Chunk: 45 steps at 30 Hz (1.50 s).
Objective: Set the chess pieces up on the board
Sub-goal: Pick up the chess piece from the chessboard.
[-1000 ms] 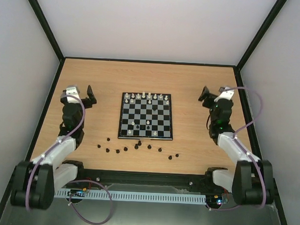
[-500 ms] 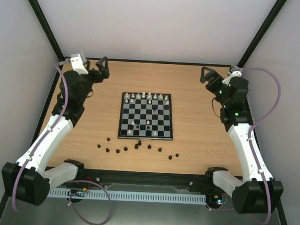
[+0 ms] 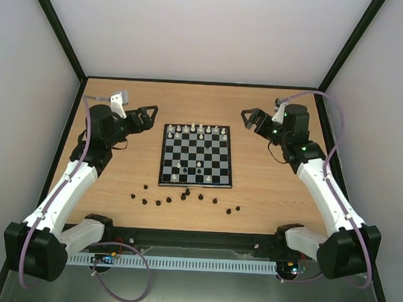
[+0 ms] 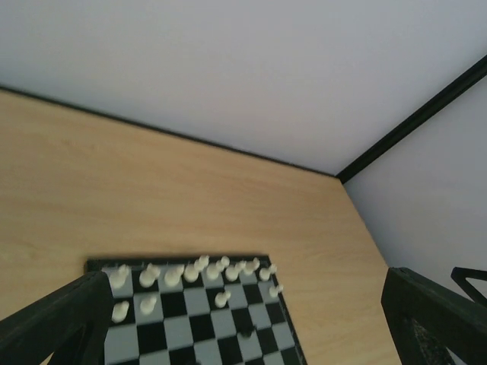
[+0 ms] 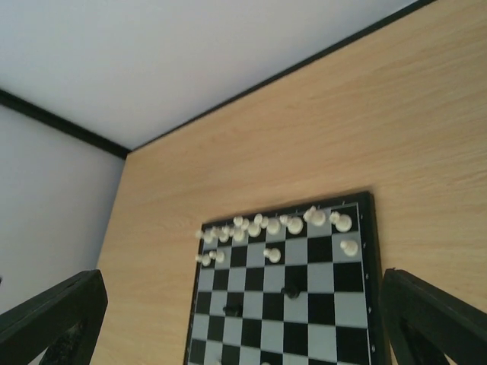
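The board [image 3: 218, 158] lies in the middle of the table. White chess pieces [image 3: 197, 130] stand along its far row, and a few more stand near its front. Several black chess pieces [image 3: 185, 196] lie loose on the table in front of the board. My left gripper [image 3: 148, 115] is open and empty, off the board's far left corner. My right gripper [image 3: 251, 118] is open and empty, off the far right corner. The left wrist view shows the board [image 4: 175, 261] and white pieces [image 4: 190, 271] between my fingers [image 4: 53, 327]. The right wrist view shows the board [image 5: 372, 266], white pieces [image 5: 266, 224] and a black piece [image 5: 290, 291].
The wooden table [image 3: 267, 187] is enclosed by white walls with black frame posts [image 3: 59, 34]. A black rail [image 3: 191, 239] runs along the near edge by the arm bases.
Both arms have swung forward and inward. The grippers moved from the table's outer sides to the board's far corners. No piece has moved.
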Tool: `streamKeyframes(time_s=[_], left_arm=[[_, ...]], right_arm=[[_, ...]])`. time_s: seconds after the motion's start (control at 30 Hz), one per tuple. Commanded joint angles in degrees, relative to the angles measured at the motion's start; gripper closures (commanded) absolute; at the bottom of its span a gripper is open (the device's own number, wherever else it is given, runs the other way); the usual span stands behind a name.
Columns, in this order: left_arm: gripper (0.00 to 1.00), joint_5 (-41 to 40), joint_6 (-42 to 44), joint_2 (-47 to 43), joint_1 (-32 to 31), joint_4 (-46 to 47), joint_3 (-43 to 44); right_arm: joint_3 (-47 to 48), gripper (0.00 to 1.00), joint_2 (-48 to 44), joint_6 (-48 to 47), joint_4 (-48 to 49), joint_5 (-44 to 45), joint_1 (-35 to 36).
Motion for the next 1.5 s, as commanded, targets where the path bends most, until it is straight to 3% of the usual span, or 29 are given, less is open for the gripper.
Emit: streamKeyframes(time_s=[0.0, 0.13, 0.23, 0.53, 0.73, 0.83, 1.03, 1.13, 1.47], left_arm=[[0.01, 7.84, -3.18, -2.23, 1.56, 1.59, -5.37], [0.00, 7.20, -1.79, -4.67, -0.36, 1.81, -8.77], [0.00, 2.20, -0.54, -4.37, -2.19, -2.61, -8.94], [0.00, -1.05, -1.86, -4.72, -3.86, -4.98, -12.27], [0.00, -5.59, -3.23, -1.63, -12.05, -2.14, -11.98], [0.00, -10.55, -3.32, 0.06, -14.78, -5.87, -8.48], [0.00, -6.04, -3.27, 0.19, -17.70, -1.61, -9.09], [0.01, -10.88, -1.76, 0.60, -21.01, -3.62, -7.98], [0.01, -23.20, -1.20, 1.04, -21.44, -12.89, -5.48]], right_arm=[[-4.84, 0.01, -3.90, -2.61, -3.14, 5.19, 6.36], [-10.66, 0.01, -4.25, -3.27, -1.78, 13.39, 17.90], [-14.64, 0.01, -3.30, -2.28, 0.49, 18.01, 24.71], [-17.63, 0.01, -5.96, -2.50, 1.07, 25.97, 34.45], [-21.54, 0.01, -10.99, -2.88, 2.81, 26.27, 35.78], [-23.14, 0.02, -13.26, -3.43, 4.07, 27.12, 35.77], [-24.34, 0.01, -13.78, -4.26, 6.26, 27.96, 35.78], [-25.27, 0.01, -14.68, -4.67, 5.65, 29.55, 35.85], [-25.17, 0.01, -13.77, -6.18, 3.47, 33.42, 35.82]])
